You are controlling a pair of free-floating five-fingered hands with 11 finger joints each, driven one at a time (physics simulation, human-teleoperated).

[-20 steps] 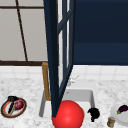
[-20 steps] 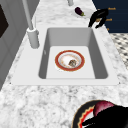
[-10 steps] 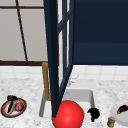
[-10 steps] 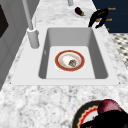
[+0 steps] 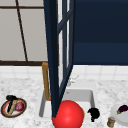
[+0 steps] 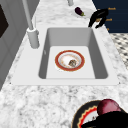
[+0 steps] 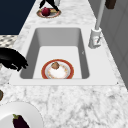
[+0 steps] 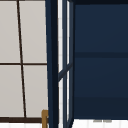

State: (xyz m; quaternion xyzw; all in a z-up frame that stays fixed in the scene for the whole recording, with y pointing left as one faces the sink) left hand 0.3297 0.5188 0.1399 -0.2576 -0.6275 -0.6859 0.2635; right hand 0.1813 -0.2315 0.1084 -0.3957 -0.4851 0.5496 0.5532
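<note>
My left hand [image 5: 10,98] hangs over the far edge of a dark-rimmed plate [image 5: 3,112] on the left counter. That plate holds a red round fruit [image 5: 19,106] and a pale stick-shaped item. In the right side view this left hand [image 7: 49,3] spreads its fingers down over the red fruit [image 7: 45,11]. My right hand [image 5: 93,113] floats at the sink's front right corner with drooping fingers and holds nothing. It shows as the left, nearer hand in the right side view and the right hand [image 6: 98,16] in the left side view. An orange-rimmed plate [image 6: 58,65] with a brown scrap lies in the sink [image 6: 100,60].
A white plate [image 7: 27,111] with an eggplant [image 7: 19,121] sits on the right counter, a small jar [image 5: 110,122] beside it. The grey faucet [image 6: 32,35] stands behind the basin. An open dark blue window frame [image 5: 53,62] and a red ball [image 5: 68,115] block the front view.
</note>
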